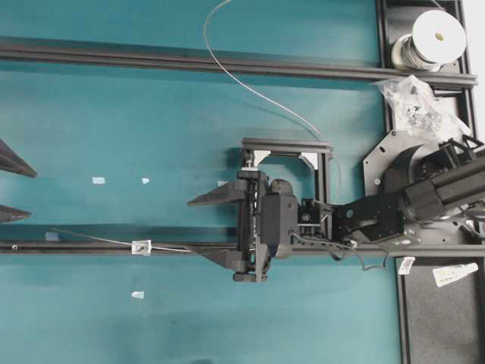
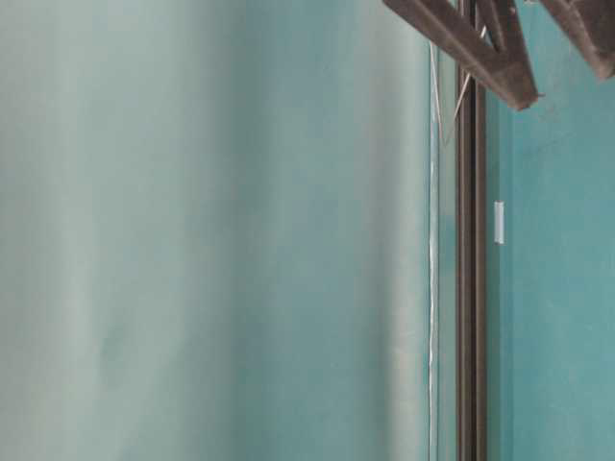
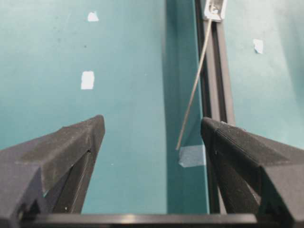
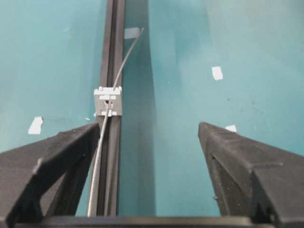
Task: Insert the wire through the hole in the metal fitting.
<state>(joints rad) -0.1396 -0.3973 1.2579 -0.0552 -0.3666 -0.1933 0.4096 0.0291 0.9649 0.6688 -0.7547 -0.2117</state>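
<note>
Teal matting covers the table, crossed by black rails. At the far left edge of the overhead view the left gripper [image 1: 7, 186] waits with its jaws spread wide, holding nothing. Just right of it the wire [image 1: 98, 240] lies along the near rail and already runs through the fitting [image 1: 141, 246], its free end poking out leftward. Right again, the right gripper [image 1: 198, 227] hovers wide apart and empty over the wire's long tail. Thin and springy, the wire looks light and slippery; pinching it close to the fitting should keep it from bowing.
</note>
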